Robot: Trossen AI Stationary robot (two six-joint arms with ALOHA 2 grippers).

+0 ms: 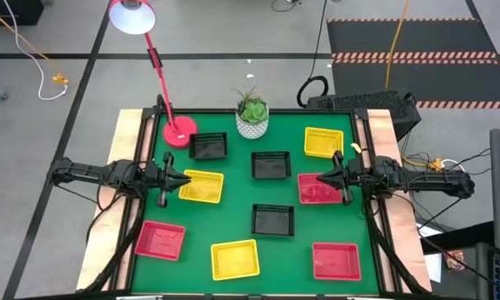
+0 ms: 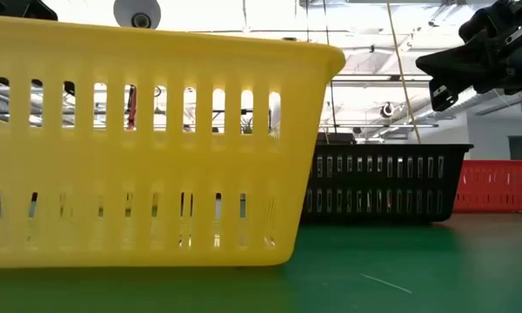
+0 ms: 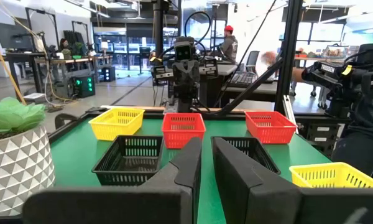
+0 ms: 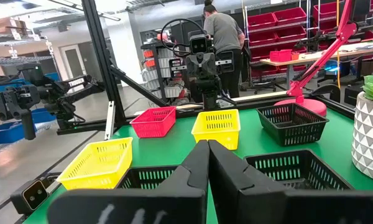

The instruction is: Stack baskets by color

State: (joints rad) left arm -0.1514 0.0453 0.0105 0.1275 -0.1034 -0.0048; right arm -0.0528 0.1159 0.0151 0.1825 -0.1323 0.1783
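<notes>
Nine baskets spread singly across the green table (image 1: pixel 233 192), none stacked, all empty: black baskets (image 1: pixel 272 165) mid-table, yellow baskets (image 1: pixel 234 259) and red baskets (image 1: pixel 337 260) around them. Left gripper (image 1: pixel 182 183) at a yellow basket's edge, fingers nearly closed, empty. Right gripper (image 1: pixel 323 177) over a red basket, pressed together, empty.

Left gripper (image 1: pixel 186 177) fingers seemingly near-closed; right gripper (image 1: pixel 319 177) closed.

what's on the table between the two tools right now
In the high view, from the left tool toward the right tool: a yellow basket, bare green mat, then a black basket just off the line, and a red basket under the right tool.
</notes>
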